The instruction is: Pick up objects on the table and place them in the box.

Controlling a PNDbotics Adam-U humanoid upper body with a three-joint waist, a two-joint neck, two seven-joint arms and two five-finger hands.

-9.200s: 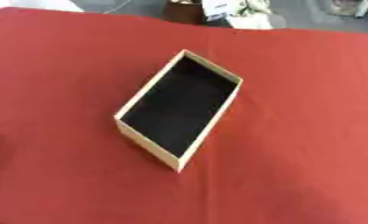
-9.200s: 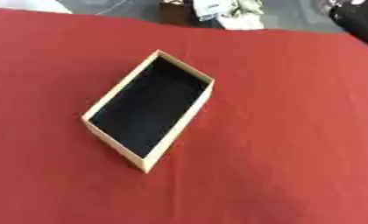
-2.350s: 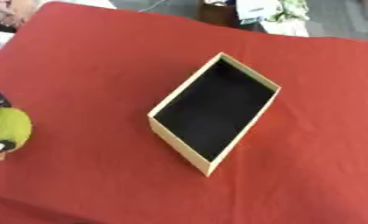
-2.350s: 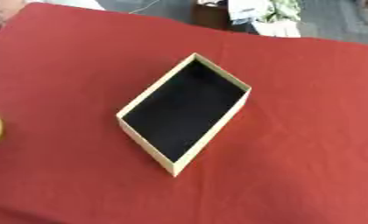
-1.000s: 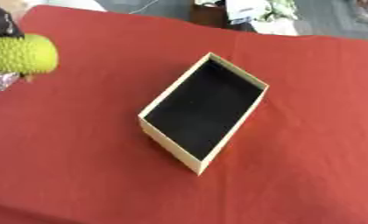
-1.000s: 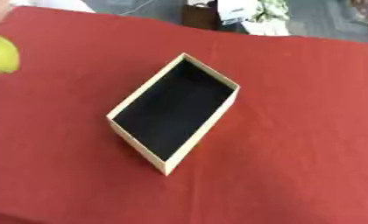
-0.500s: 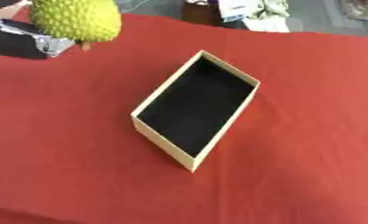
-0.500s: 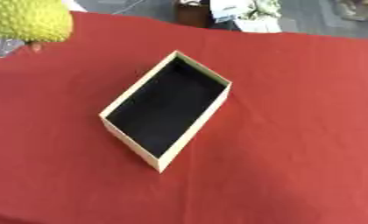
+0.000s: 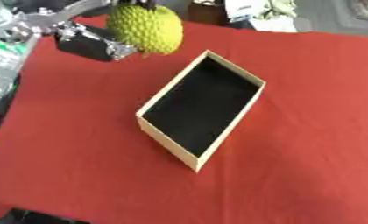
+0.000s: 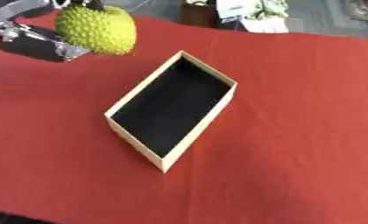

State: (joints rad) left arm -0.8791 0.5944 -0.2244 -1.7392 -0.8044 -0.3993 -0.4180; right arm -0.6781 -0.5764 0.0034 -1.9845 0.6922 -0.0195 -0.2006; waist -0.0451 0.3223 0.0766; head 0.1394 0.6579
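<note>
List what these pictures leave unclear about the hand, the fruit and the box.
- Left hand: both views show black and silver fingers above and beside the bumpy yellow-green fruit; they grip the fruit, which partly hides them.
- Fruit: its top is partly covered by a finger in the left eye view.
- Box: the inside is uniformly black; nothing can be made out in it.
- Right hand: in neither view.
- Clutter beyond the red table: blurred, unidentifiable.

Left hand (image 9: 87,41) raised at upper left, arm entering from left edge; fingers partly hidden. Right hand unseen.

Left robot hand (image 9: 91,41) carried bumpy fruit (image 9: 146,29) boxward.
</note>
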